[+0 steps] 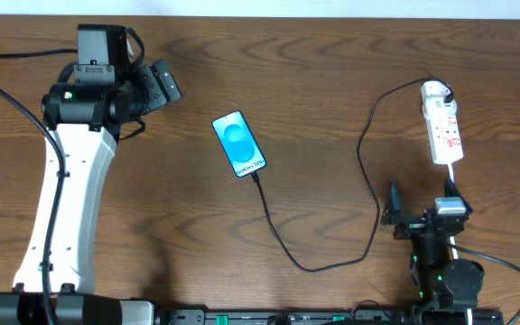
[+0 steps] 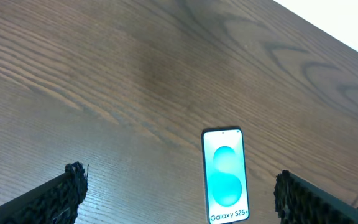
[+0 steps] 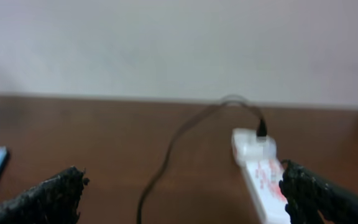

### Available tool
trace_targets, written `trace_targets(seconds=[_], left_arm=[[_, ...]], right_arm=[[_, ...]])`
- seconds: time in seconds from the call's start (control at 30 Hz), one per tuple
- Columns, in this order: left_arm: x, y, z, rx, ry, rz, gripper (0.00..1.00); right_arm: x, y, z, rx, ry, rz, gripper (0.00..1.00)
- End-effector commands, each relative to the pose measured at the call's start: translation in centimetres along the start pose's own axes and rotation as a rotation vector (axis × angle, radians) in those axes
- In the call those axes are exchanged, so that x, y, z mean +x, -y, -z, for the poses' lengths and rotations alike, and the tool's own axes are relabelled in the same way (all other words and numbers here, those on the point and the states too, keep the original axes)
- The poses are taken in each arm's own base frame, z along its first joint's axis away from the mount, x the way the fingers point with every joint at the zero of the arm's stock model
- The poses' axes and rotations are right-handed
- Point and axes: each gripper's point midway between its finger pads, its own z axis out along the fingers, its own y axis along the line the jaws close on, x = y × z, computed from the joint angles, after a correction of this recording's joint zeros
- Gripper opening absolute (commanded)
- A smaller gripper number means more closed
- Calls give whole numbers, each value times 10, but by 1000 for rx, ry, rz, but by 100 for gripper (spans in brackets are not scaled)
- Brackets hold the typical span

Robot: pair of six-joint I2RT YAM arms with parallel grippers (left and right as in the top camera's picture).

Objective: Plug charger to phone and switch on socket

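the charger [image 1: 270, 217] cable runs from the far end of the socket [image 1: 442, 125] in a wide loop across the table [image 1: 332, 54] to the near end of the phone [image 1: 240, 144]. its tip looks seated in the port, though the overhead view is too small to be sure. if so, plugging in is done and the step in hand is switching on the socket. the phone lies face up mid-table with its screen lit blue. the socket lies at the right, well apart from it.

the right gripper [image 3: 182, 183] hangs just short of the socket's near end, jaws spread wide with nothing between them, so it seems the natural one for the switch. the next move calls for bringing one fingertip down onto that switch, which i cannot pick out among the red marks. the left gripper [image 2: 180, 177] is also wide open and empty, hovering near the phone. the cable loop beside the right arm is the one thing to avoid dragging.
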Motion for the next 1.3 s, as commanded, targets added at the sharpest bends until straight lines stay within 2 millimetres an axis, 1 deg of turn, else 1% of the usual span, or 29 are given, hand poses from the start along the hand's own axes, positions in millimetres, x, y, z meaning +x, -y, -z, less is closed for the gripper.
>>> trace_targets(seconds=[0.0,0.83,1.0,1.07,1.17,1.27], left_arm=[[1,-2,-2,-11,-4,-3,98],[1,-2,-2,-12,-5,-4,98],[9,-9,-2,-43,-33,-3,98],[12,-16,-1,-78,-45,-2,98],[12,-27,2,-135,-25,-4,98],[16,-39,10,-177,4,-6,98]], right_arm=[[15,-5,0,-19,-56,-6,99],[15,-4,0,-18,-56,-6,99],[15,-4,0,-18,-56,-6,99],[15,-4,0,-18,-56,-6,99],[15,-4,0,-18,-56,-6,99],[15,-4,0,-18,-56,-7,99]])
